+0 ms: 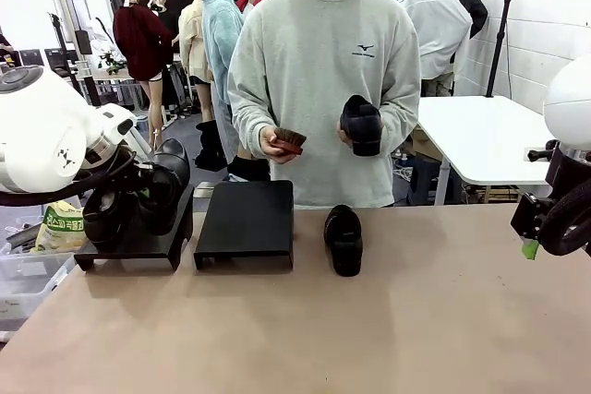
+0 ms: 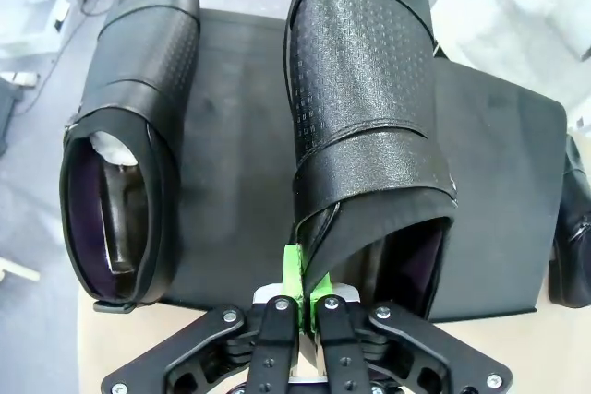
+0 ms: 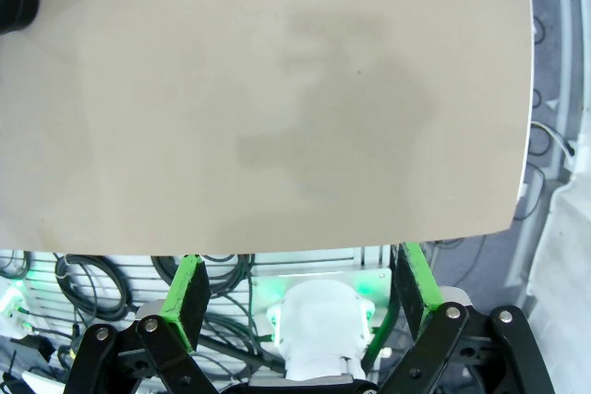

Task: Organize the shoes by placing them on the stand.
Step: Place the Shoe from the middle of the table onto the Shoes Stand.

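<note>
Black leather pinched: my left pincer (image 2: 305,291) is pressed onto the heel collar of one shoe (image 2: 369,136) at the nine o'clock stand (image 2: 231,136), beside its mate (image 2: 138,117). I judge it needs setting flat and releasing; next comes the loose shoe (image 1: 343,239) on the tan desk (image 1: 434,320), at three o'clock of the empty stand (image 1: 245,219). A person (image 1: 323,62) holds the fourth shoe (image 1: 361,125). My right pincer (image 3: 303,279) hangs spread. Behind, a white table (image 1: 480,136).
</note>
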### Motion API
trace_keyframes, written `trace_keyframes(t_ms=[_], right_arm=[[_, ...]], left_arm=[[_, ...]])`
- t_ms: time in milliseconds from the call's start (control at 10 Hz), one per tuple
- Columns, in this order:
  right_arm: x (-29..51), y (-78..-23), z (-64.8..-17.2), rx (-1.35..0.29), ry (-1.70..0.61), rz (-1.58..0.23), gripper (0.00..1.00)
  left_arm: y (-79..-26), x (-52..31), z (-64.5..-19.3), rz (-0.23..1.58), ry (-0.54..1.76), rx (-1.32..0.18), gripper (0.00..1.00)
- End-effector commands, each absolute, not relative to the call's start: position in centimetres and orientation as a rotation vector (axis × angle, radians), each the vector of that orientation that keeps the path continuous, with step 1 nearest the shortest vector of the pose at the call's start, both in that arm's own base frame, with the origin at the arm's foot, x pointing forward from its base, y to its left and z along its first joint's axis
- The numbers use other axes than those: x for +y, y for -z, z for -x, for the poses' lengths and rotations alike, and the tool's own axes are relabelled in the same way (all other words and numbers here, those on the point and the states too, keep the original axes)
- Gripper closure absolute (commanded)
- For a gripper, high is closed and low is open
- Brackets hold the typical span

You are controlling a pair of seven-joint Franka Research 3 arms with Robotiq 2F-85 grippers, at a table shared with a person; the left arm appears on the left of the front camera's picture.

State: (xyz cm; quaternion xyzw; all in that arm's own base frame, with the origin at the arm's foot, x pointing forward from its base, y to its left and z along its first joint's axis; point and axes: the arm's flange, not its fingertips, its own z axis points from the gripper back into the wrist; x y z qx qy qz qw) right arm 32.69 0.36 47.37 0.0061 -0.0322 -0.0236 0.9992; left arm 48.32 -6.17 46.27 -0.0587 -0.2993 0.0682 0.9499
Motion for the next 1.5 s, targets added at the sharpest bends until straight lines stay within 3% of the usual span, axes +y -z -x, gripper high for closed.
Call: trace_keyframes(t_ms=[0,300,700,1400], right_arm=[[0.3,-47.3,-32.6,-0.06,0.038,-0.015,0.0],[0.3,-47.3,-32.6,-0.06,0.038,-0.015,0.0],[0.3,-47.3,-32.6,-0.06,0.038,-0.015,0.0],[0.3,-47.3,-32.6,-0.06,0.038,-0.015,0.0]], left_arm=[[-47.3,-5.7,-48.8,0.103,-0.126,-0.598,1.0],[-45.7,-4.7,-48.7,0.057,-0.123,-0.563,1.0],[-44.2,-4.7,-49.3,0.075,-0.111,-0.667,1.0],[-43.4,-4.6,-49.6,0.049,-0.114,-0.594,1.0]])
